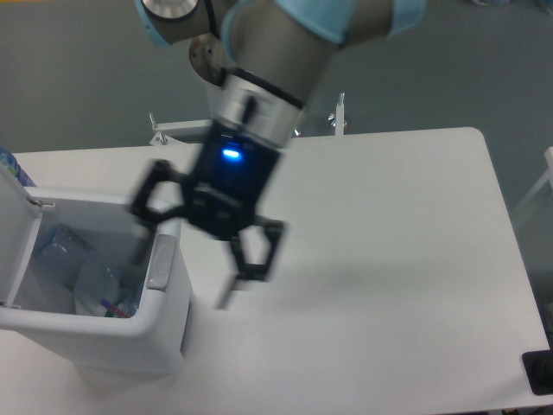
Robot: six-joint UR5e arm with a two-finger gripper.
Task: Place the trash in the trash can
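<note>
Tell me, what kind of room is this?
Probably a robotics lab or test bench: a robot arm's end effector, jaws spread, hangs over a bare white table beside an open white trash can, with grey floor beyond.

Trash can (130, 333): white plastic, smooth, semi-gloss; grey plastic latch (161, 261) on rim, matt. Inside, clear crinkled plastic bottle (95, 285), glossy. Table (397, 259): white, smooth, matt w/ slight sheen. Gripper (186, 251): black, matt, looked plastic/metal, blurred. Arm wrist (259, 108): silver metal, satin finish; light-blue plastic joint caps (311, 17), smooth.
</note>
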